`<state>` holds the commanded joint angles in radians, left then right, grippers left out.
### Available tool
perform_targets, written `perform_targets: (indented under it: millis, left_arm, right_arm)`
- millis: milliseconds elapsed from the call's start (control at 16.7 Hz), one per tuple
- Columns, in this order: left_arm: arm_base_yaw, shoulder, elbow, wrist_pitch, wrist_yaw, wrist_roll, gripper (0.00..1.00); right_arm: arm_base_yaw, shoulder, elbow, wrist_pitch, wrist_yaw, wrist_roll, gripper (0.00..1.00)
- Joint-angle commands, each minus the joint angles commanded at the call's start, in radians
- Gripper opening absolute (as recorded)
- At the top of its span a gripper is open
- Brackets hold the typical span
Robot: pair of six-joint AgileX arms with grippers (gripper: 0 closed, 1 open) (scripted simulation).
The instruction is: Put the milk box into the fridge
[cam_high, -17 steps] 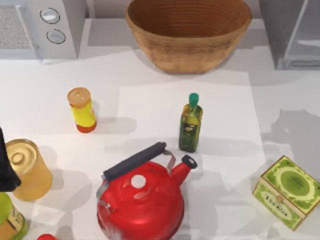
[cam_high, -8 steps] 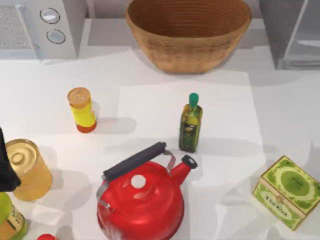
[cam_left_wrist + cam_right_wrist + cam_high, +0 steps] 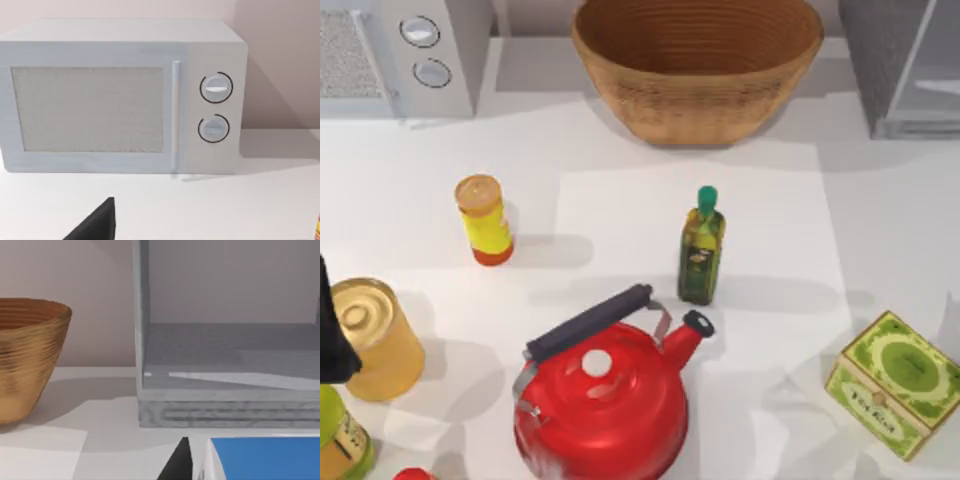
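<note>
Right wrist view, nearest first: our right hand (image 3: 181, 464) is gripping the milk box (image 3: 260, 457), w/ one dark finger (image 3: 176, 467) lying against the carton's white side. The blue top is facing up, so the carton is standing upright; its lower part is cut off, so we aren't judging its long axis further. Just beyond it the fridge (image 3: 225, 405) is standing w/ its open side toward the carton, grey floor & walls showing. The milk box is sitting in front of that opening, not inside. The wicker basket (image 3: 27, 355) is beside the fridge, apart from it.

Top view, near to far on the surface (image 3: 620, 215): red kettle (image 3: 605, 400), green-yellow box (image 3: 892, 382) at right, yellow can (image 3: 372, 338) at left, oil bottle (image 3: 701, 248), yellow bottle (image 3: 484, 220), then the microwave (image 3: 405, 50) at the back.

Our left hand (image 3: 97, 222) is facing the microwave from the left side; open or closed, we can't tell.
</note>
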<state>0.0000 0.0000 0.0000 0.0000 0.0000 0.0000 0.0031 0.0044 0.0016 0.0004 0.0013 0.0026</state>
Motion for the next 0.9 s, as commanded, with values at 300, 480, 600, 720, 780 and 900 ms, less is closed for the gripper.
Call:
perform_targets:
  millis: [300,480,600,720,780,900]
  left_arm:
    - [0.0,0.0,0.0,0.0,0.0,0.0,1.0]
    - [0.0,0.0,0.0,0.0,0.0,0.0,1.0]
    - [0.0,0.0,0.0,0.0,0.0,0.0,1.0]
    - [0.0,0.0,0.0,0.0,0.0,0.0,1.0]
    - [0.0,0.0,0.0,0.0,0.0,0.0,1.0]
    - [0.0,0.0,0.0,0.0,0.0,0.0,1.0]
  right_arm:
    - [-0.021,0.103,0.077,0.101,-0.027,0.006,0.0]
    - [-0.055,0.292,0.186,0.263,-0.063,0.012,0.0]
    - [-0.083,0.471,0.271,0.386,-0.09,0.013,0.0]
    - [-0.113,0.689,0.364,0.51,-0.117,0.013,0.0]
    - [-0.128,0.809,0.412,0.573,-0.13,0.012,0.0]
    - [-0.157,1.061,0.511,0.699,-0.155,0.01,0.0]
